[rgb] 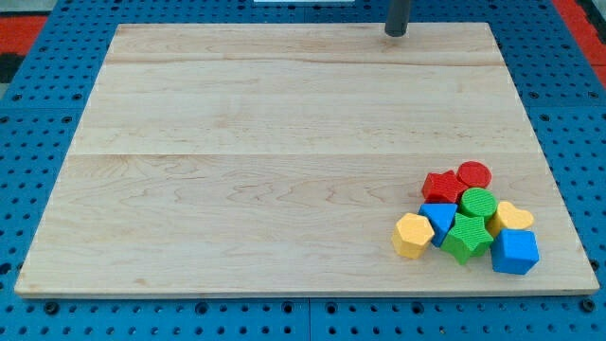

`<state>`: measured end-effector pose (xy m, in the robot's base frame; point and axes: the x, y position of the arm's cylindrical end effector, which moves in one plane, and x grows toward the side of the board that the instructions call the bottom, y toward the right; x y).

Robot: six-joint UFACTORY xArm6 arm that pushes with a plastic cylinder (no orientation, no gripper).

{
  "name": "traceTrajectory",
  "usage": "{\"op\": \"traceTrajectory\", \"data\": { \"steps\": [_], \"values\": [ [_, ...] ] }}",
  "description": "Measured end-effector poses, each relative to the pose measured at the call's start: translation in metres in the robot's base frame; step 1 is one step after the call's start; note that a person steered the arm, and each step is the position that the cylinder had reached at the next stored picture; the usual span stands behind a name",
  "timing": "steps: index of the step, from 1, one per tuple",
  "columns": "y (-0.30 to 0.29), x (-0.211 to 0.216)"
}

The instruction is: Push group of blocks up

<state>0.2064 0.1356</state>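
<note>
A tight group of blocks sits at the board's lower right. It holds a red star-like block point(441, 186), a red cylinder point(473, 174), a green cylinder point(478, 202), a green star-like block point(467, 237), a blue triangular block point(439, 220), a blue cube point(515, 252), a yellow hexagonal block point(412, 234) and a yellow heart-like block point(514, 217). My tip point(395, 33) rests at the board's top edge, right of centre, far above the group and apart from every block.
The wooden board point(284, 152) lies on a blue perforated table point(38, 142). Red surfaces show at the view's top corners point(28, 24).
</note>
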Motion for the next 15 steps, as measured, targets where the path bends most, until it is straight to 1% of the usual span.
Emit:
{"op": "traceTrajectory", "data": {
  "steps": [1,2,3,4,5,6,7,8,9,10,11,12,13,14,15],
  "values": [
    [0.013,0.001],
    [0.071,0.007],
    [0.154,0.013],
    [0.172,0.032],
    [0.181,0.099],
    [0.210,0.113],
    [0.205,0.184],
    [0.203,0.242],
    [0.202,0.335],
    [0.165,0.400],
    [0.085,0.408],
    [0.076,0.404],
    [0.076,0.391],
    [0.075,0.369],
    [0.073,0.331]
  ]
}}
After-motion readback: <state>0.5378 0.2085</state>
